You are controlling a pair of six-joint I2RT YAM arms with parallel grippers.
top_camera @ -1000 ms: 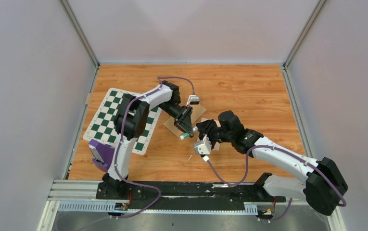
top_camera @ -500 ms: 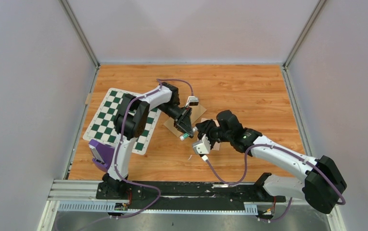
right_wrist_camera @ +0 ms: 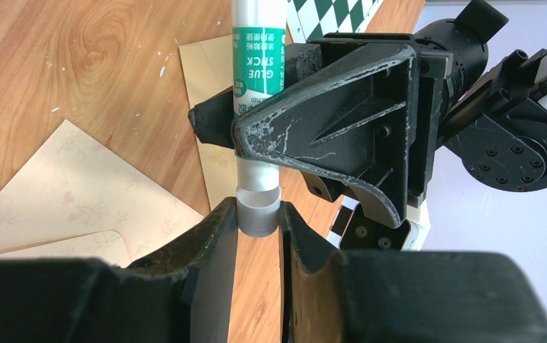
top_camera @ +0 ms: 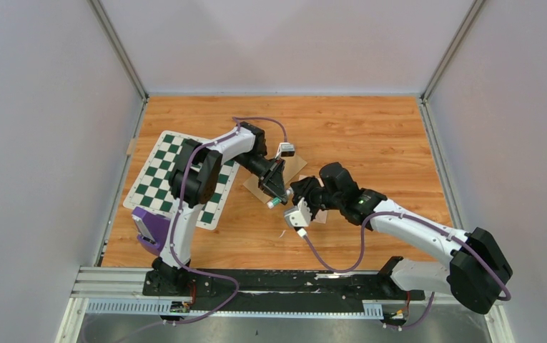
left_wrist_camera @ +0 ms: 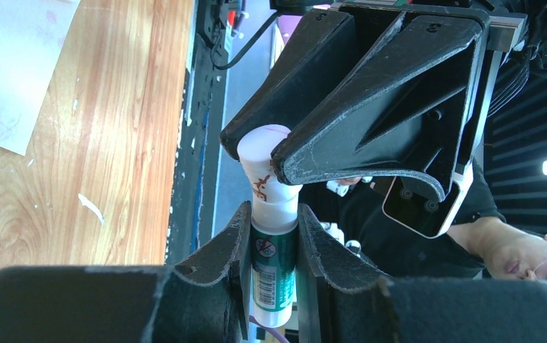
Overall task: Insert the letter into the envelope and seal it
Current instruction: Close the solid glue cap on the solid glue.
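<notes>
The left gripper (left_wrist_camera: 272, 232) pinches the glue stick (right_wrist_camera: 257, 64) by its green body; the right gripper (right_wrist_camera: 258, 218) clamps its white cap (left_wrist_camera: 262, 153).

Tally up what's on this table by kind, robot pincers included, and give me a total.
Pincers: 2 (left pincer, right pincer, both closed on the same stick)
Glue stick: 1
Checkered mat: 1
Paper pieces: at least 2, overlapping and partly hidden
Total: at least 6
</notes>
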